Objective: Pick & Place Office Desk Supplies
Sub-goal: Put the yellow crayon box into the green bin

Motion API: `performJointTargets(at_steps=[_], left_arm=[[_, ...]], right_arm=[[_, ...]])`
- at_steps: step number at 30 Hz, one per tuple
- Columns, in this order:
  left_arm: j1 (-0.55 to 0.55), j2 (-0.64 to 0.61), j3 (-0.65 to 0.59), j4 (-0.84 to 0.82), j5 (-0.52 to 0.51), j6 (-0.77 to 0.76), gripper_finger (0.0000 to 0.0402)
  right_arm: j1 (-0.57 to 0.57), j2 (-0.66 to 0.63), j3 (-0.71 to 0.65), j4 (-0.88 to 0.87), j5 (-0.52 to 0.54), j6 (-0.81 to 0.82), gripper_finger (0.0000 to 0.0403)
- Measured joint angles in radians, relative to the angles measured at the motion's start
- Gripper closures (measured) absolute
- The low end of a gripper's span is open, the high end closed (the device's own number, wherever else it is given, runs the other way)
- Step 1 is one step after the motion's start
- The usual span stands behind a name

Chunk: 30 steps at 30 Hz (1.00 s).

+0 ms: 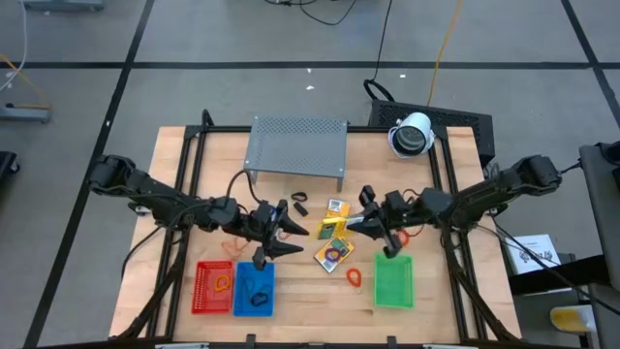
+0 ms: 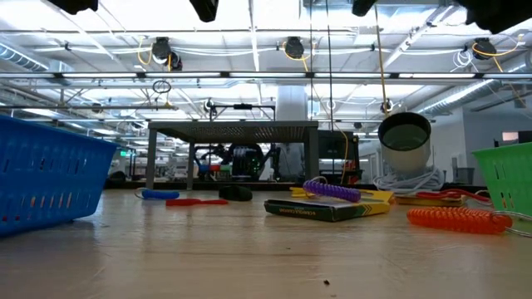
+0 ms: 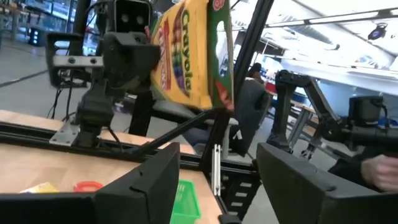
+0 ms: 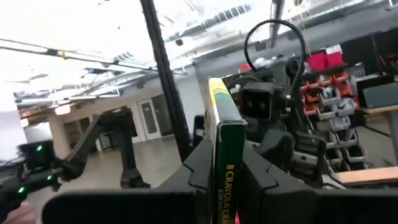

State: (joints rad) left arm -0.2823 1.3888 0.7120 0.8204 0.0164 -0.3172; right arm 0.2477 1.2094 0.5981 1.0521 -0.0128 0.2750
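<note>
The right gripper (image 4: 224,186) is pinched on a crayon box (image 4: 222,143), held upright on its long axis above the table, just up from the green basket (image 1: 393,281) and toward the shelf. The left gripper (image 3: 217,186), fingers spread wide and empty, faces it from across the middle, up and to the right of the blue basket (image 1: 254,288). The right arm is the one carrying; the green basket lies just beside it.

A light wooden table (image 1: 174,184) holds a grey metal shelf with holes (image 1: 296,143) at the back. Yellow crayon boxes (image 1: 334,242) and a small black clip (image 1: 298,202) lie in the middle. Red (image 1: 213,288), blue (image 1: 254,289) and green (image 1: 393,281) mesh baskets sit along the front.
</note>
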Motion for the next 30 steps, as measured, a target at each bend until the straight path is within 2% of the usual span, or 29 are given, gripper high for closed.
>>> performJointTargets(at_steps=[2, 5, 9, 16, 21, 24, 27, 30], left_arm=[[-0.001, 0.000, 0.000, -0.004, 0.000, -0.001, 0.0187], [-0.001, 0.000, 0.000, -0.010, 0.001, -0.008, 0.0195], [-0.001, 0.000, 0.000, -0.010, 0.002, -0.026, 0.0204], [-0.006, 0.000, 0.000, -0.010, 0.002, -0.033, 0.0209], [-0.006, 0.000, 0.000, -0.011, 0.001, -0.052, 0.0210], [-0.006, 0.000, 0.000, -0.026, 0.001, -0.050, 0.0213], [-0.006, 0.001, 0.000, -0.041, -0.020, -0.051, 0.0213], [-0.006, 0.001, 0.000, -0.047, -0.044, -0.055, 0.0213]], right_arm=[[0.009, -0.056, -0.027, -0.036, -0.016, -0.006, 0.0380], [0.009, -0.162, -0.052, -0.160, -0.112, 0.027, 0.0380], [0.010, -0.300, -0.058, -0.468, -0.246, 0.113, 0.0380], [0.010, -0.484, -0.058, -0.969, -0.359, 0.328, 0.0380], [0.010, -0.521, -0.058, -1.263, -0.418, 0.463, 0.0375], [0.010, -0.514, -0.058, -1.410, -0.449, 0.477, 0.0380], [0.010, -0.495, -0.058, -1.505, -0.484, 0.475, 0.0380], [0.011, -0.477, -0.058, -1.521, -0.518, 0.469, 0.0377]])
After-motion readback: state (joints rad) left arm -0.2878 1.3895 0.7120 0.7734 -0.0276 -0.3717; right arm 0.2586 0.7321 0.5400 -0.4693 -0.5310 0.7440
